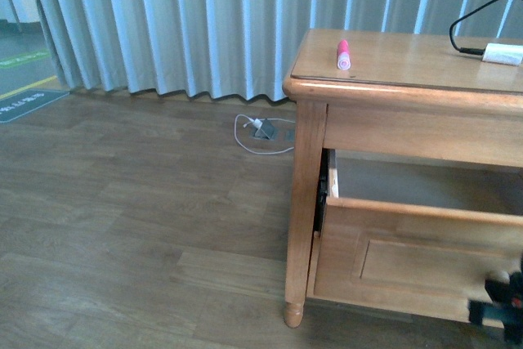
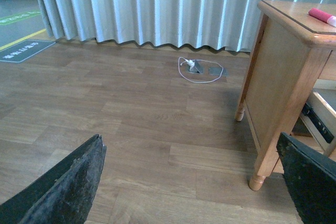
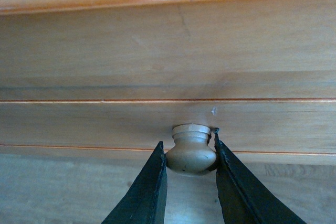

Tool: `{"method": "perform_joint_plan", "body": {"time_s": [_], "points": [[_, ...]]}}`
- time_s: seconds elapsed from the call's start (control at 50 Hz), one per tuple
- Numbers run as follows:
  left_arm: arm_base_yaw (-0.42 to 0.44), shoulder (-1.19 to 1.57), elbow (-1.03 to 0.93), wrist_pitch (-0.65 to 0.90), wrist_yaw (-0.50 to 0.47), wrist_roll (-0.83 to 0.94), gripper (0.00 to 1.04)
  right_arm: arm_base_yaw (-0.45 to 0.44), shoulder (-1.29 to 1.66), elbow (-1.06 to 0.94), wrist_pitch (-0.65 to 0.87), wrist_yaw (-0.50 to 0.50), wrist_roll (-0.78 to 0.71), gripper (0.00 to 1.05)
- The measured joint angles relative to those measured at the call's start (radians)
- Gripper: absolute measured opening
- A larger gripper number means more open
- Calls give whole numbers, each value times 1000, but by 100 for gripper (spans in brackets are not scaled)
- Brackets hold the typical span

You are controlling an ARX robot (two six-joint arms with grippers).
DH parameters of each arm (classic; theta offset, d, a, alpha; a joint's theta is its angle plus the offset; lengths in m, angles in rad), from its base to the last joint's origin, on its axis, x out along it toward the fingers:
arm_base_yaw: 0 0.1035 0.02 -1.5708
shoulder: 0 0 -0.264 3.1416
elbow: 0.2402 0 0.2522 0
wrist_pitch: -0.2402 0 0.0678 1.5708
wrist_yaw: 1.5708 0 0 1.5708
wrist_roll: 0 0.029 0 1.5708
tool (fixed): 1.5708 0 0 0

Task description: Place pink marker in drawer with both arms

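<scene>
The pink marker (image 1: 344, 54) is lying at the upper centre-right of the front view, on the table top (image 1: 409, 67). It is sitting a little inside the top's front edge and near its left corner, with its paler cap end pointing toward the camera. At the upper right edge of the frame a white adapter (image 1: 502, 53) is resting on the same top, well apart from the marker, and its black cable (image 1: 467, 29) is looping back behind it.

Below the top, the drawer (image 1: 409, 259) is standing pulled out, its front panel filling the lower right of the frame and its shadowed interior showing behind the upper rim. The right gripper (image 1: 500, 306) is showing only as a dark shape at the lower right corner. In the right wrist view its two fingers (image 3: 152, 187) are pinching the round knob (image 3: 191, 150), one pressing on each side.

In the left wrist view the left gripper (image 2: 189, 182) is hanging over bare wooden floor (image 2: 131, 124) with its jaws spread wide, holding nothing. It is positioned off the table's side panel and leg (image 2: 260, 174). To the left of the table in the front view, open floor is stretching away to the curtain (image 1: 180, 22). On it is a white cord (image 1: 260, 132), coiling by a floor socket near the curtain hem.
</scene>
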Motion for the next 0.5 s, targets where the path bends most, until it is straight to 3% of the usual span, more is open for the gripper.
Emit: {"method": "perform_joint_plan", "body": {"time_s": [0.26,0.3,0.32,0.34,0.5], "points": [[0,0,0,0,0,0,99,-29,-84,-165,45,-72,-7,21],[0,0,0,0,0,0,99,-29,-90,-171,45,-73,-11,25],[0,0,0,0,0,0,99,-31,-125,-195,23,-71,-7,42],[0,0,0,0,0,0,99,-36,-150,-204,1,-72,-7,48],[0,0,0,0,0,0,99,-112,-469,-237,-304,-124,-7,80]]}}
